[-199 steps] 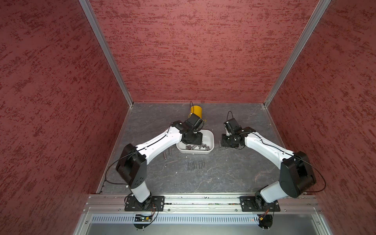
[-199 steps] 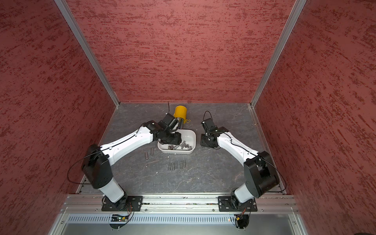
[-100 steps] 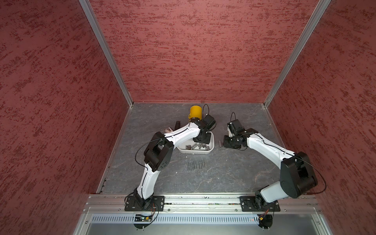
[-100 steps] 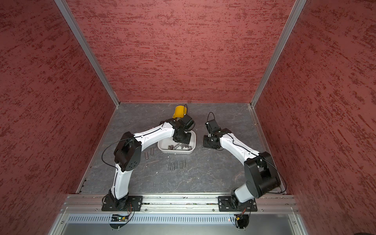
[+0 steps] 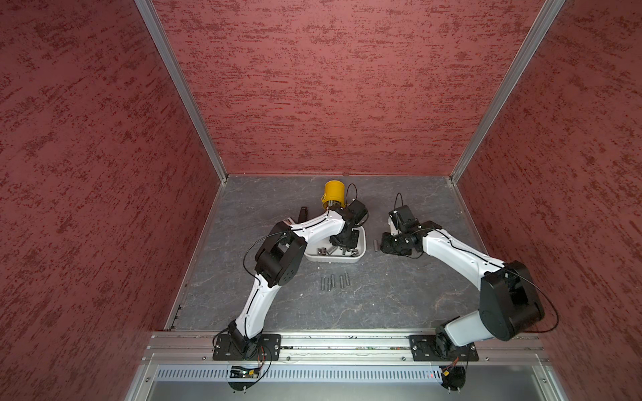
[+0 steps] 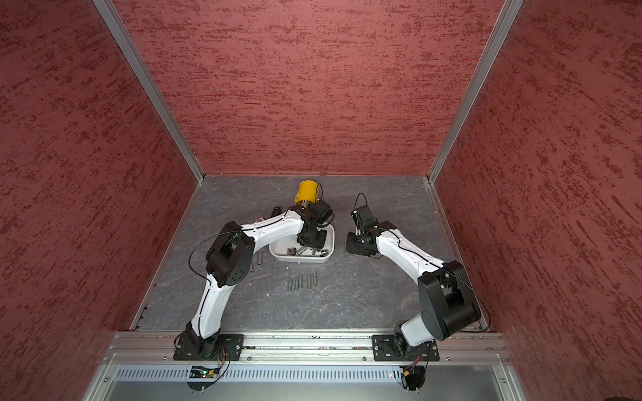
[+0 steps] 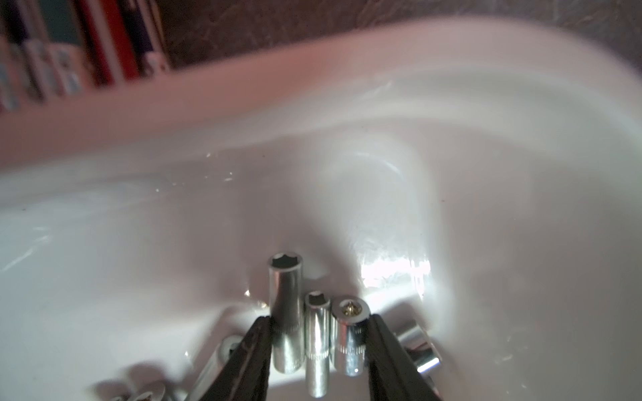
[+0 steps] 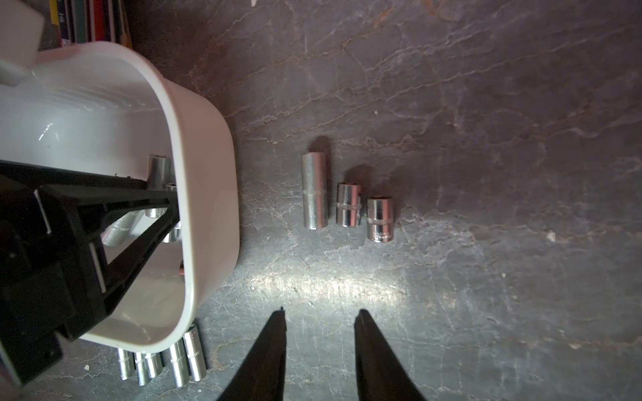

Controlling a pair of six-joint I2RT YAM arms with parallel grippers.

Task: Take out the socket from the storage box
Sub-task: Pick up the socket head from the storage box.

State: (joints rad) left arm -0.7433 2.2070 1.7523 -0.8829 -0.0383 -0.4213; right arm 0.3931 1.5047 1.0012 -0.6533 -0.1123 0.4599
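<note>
Sockets [image 7: 317,333], three abreast on floor of white storage box [image 7: 486,173], bracketed by left gripper [image 7: 318,324] not visibly clamped; right gripper [image 8: 319,314] open, empty; hazard: several lift, one drops.

Left tool [image 5: 344,239] inside storage box [image 5: 361,247], apparently among sockets [image 5: 324,250].

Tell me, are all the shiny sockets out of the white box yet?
Not yet. Some sockets already lie in a row on the table in front of the storage box, and three more beside it. The left gripper is down in the box around three sockets. The right gripper is open, holding nothing. More sockets wait inside.
</note>
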